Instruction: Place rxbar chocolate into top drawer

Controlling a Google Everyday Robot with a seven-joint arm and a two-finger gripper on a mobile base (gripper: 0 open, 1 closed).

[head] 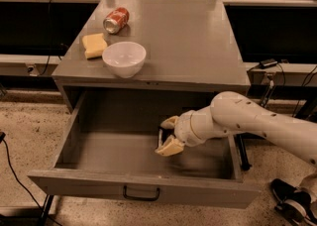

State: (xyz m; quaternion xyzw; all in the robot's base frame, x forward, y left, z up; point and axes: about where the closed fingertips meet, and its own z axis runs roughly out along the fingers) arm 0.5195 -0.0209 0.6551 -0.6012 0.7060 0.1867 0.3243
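Observation:
The top drawer (143, 190) is pulled wide open below the grey cabinet top. My gripper (167, 135) reaches into it from the right, low over the drawer floor at the right of the middle. Its two tan fingers (171, 146) hold a small black bar, the rxbar chocolate (161, 137), between them. Only a dark narrow strip of the bar shows; the rest is hidden by the fingers. The white arm (247, 121) crosses above the drawer's right side.
On the cabinet top (188, 46) stand a white bowl (124, 58) near the front edge, a yellow sponge block (94, 45) to its left and a red soda can (116, 20) lying behind. Cables and a table leg lie on the speckled floor at the left.

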